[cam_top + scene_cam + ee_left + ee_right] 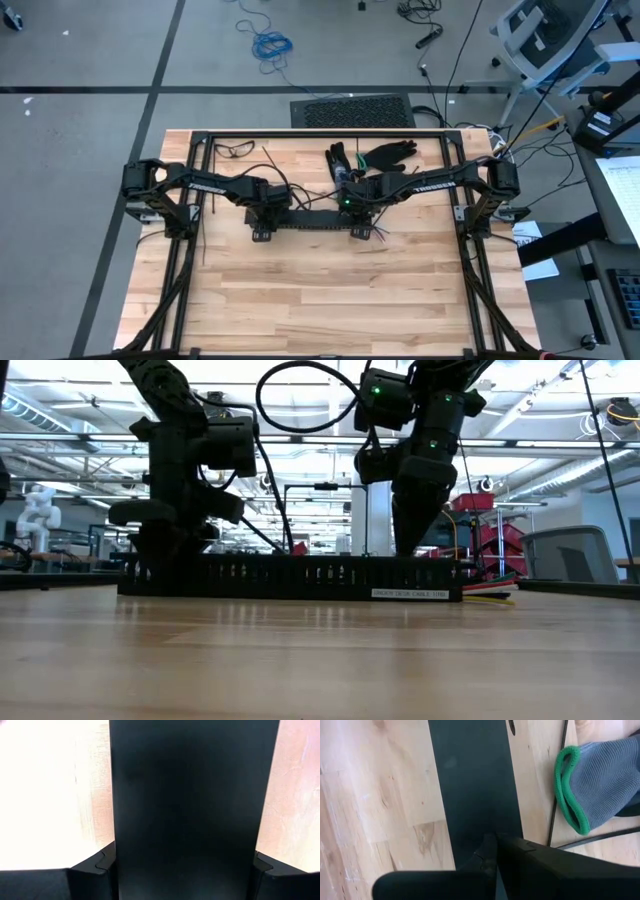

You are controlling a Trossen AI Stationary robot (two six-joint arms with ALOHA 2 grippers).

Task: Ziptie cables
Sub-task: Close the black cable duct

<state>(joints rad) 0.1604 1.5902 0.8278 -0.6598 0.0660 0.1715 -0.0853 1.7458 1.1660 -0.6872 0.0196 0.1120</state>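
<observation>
Left gripper point(262, 228): down at the left end of the long black slotted rail point(310, 222), centre of the high view. In its wrist view the fingers point(90, 877) stand spread on either side of the rail point(192, 805), which fills the gap between them; whether they press on it cannot be told.

Right gripper point(360, 228): down at the rail's right end. In its wrist view the fingers point(485, 857) appear pressed together over the rail point(472, 785), with nothing visibly pinched.

Outward from the right gripper: the cables point(490, 588) lie on the table point(330, 300) just beyond the rail's right end, their coloured ends showing at the right of the low view and just below the gripper in the high view point(378, 236). A grey glove with a green cuff point(600, 775) lies just beside the rail. Thin dark zipties point(200, 232) appear to lie at the left of the table near the left arm's base; identification is uncertain.

Assessment: the cables are judged light, limp and prone to splay, so take hold near mid-length, gathering all strands. The zipties are judged thin, springy and slippery, lying flat; pinch near one end.
</observation>
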